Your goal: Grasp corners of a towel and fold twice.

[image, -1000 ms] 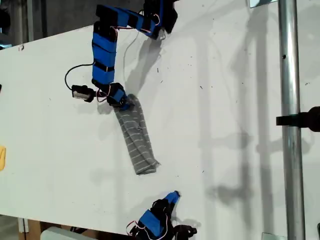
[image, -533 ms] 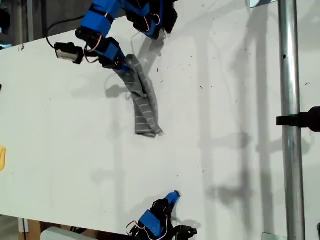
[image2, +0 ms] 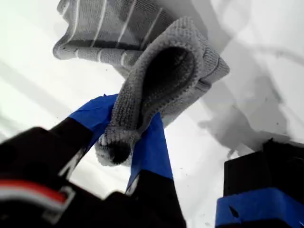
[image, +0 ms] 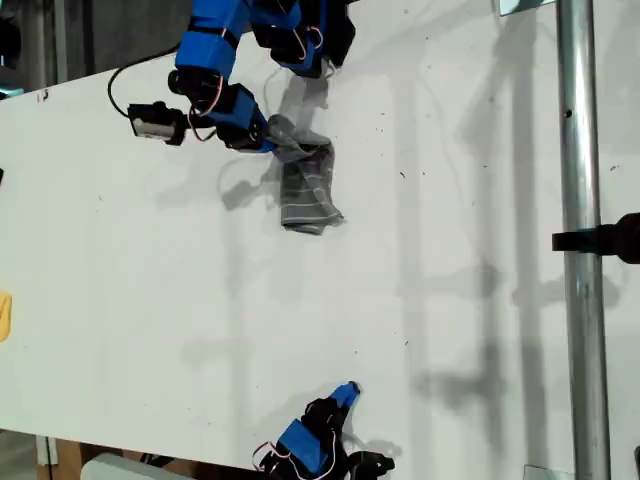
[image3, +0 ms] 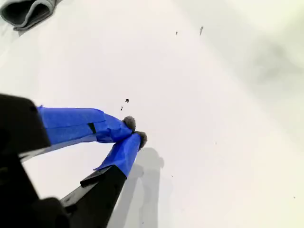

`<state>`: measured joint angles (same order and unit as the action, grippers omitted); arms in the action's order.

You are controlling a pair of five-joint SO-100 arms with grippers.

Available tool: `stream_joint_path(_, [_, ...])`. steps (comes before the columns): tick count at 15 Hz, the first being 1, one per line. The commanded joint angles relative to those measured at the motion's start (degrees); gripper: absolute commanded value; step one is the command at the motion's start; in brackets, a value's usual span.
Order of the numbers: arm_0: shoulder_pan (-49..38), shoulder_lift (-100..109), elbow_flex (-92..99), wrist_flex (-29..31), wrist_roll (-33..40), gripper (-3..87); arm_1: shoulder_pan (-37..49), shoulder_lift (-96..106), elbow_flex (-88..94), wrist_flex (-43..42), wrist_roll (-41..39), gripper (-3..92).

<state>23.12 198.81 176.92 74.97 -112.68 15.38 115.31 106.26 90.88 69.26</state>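
**Towel bunched at the far end of the desk**

My first claw (image2: pixel 128 142) was clamped on a rolled end of the towel (image: pixel 308 190), which lay crumpled on the white desk (image: pixel 450 300) near the exterior view's top. My second claw (image3: pixel 134 132) sat together, holding nothing. The soft knit could slip free or fold crookedly, since its stripes already ran askew.

Bright, even light; soft grey shadows on white table (image: pixel 450 300); blurred wrist-view foregrounds
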Motion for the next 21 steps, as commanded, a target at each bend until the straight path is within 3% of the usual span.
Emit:
stream_joint_path(1, [1.0,0.4,-0.8,-0.3,-1.0,-1.0,-3.8,-13.7,-8.3,-8.1,1.1,-0.2])
stream_joint_path(4, [0.8,0.4,-0.7,-0.3,-0.8,-1.0,-7.6,-33.6,-23.2,-10.8,0.6,-0.1])
stream_joint_path(5, [1.0,0.4,-0.5,-0.3,-0.9,-1.0,-8.3,-34.9,-24.9,-12.9,0.8,7.5])
stream_joint_path(6, [1.0,0.4,-0.4,-0.3,-0.9,-1.0,-8.1,-34.0,-25.2,-14.8,-0.2,39.7])
stream_joint_path(7, [1.0,0.4,-0.1,-0.3,-1.1,-1.0,-7.5,-31.5,-25.3,-16.0,-1.8,40.4])
stream_joint_path(9, [0.6,0.4,1.0,-0.4,-0.8,-0.7,-4.1,-20.0,-24.8,-19.8,-4.8,15.6])
stream_joint_path(10, [0.4,0.4,1.4,-0.6,-0.5,-0.4,-1.4,-12.3,-21.6,-23.5,-6.4,11.9])
stream_joint_path(12, [-1.2,0.4,1.7,-0.5,1.4,-0.3,4.8,-0.4,-14.2,-22.1,-6.4,7.6])
stream_joint_path(15, [-2.5,0.4,1.7,-0.3,8.0,-0.3,12.1,27.4,16.6,-21.8,-2.0,4.6])
stream_joint_path(16, [-3.3,0.4,1.7,-0.3,10.5,-0.3,13.1,38.4,28.3,-22.1,-0.4,-0.3])
stream_joint_path(17, [-4.0,0.4,1.7,-0.3,20.9,-0.3,13.0,50.4,39.0,-22.7,1.8,-0.3])
stream_joint_path(19, [-3.2,0.4,1.8,-0.5,55.5,-0.5,13.7,73.7,52.6,-14.0,6.1,-0.3])
stream_joint_path(21, [-3.3,0.4,1.8,-0.7,56.0,-0.4,13.2,73.0,58.4,-11.4,12.9,1.5])
